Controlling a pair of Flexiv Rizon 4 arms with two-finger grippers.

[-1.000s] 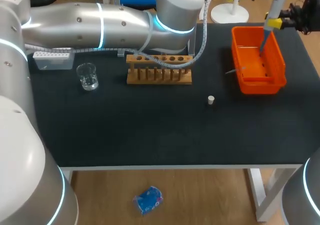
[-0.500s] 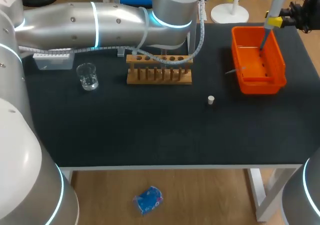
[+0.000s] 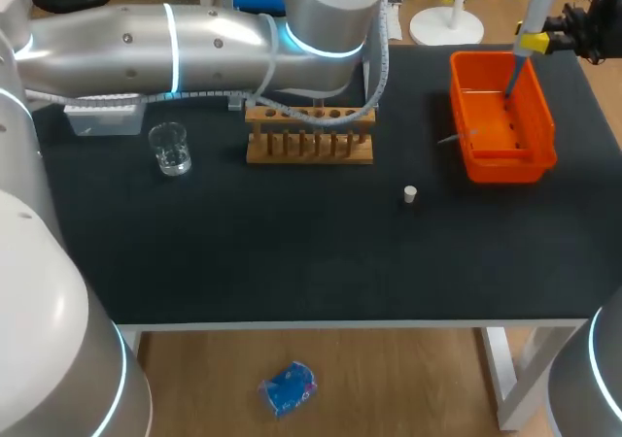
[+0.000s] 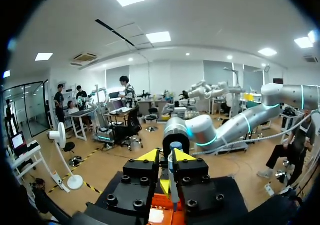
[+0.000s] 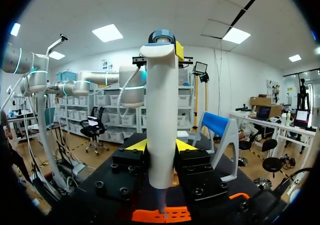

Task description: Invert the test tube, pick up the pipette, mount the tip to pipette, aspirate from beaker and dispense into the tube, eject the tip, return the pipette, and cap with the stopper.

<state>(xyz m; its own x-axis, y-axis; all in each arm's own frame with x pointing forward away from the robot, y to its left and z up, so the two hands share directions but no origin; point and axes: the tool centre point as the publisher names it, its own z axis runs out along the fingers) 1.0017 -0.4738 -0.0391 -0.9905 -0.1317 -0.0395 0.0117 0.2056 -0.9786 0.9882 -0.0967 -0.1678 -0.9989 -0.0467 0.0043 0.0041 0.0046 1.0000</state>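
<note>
My right gripper (image 3: 534, 41) is shut on the white pipette (image 3: 537, 5) and holds it upright at the table's far right. The pipette's thin lower end points down into the orange bin (image 3: 533, 170). In the right wrist view the pipette (image 5: 161, 115) stands between the fingers of the right gripper (image 5: 161, 147). My left gripper (image 4: 167, 156) is at the pipette's top (image 4: 175, 146), its fingers slightly apart, with a gap on one side. The head view does not show this gripper. The beaker (image 3: 171, 150), wooden tube rack (image 3: 309, 136) and white stopper (image 3: 410, 194) stand on the black table.
My left arm (image 3: 194, 44) spans the back of the table above the rack. A white tip box (image 3: 100, 117) sits at the back left. A thin pale piece (image 3: 447, 140) lies beside the bin. A white and blue stand (image 5: 220, 130) is behind the rack.
My left arm has drawn back toward the left, and its gripper has left the head view at the top. The pipette and right gripper have stayed put.
</note>
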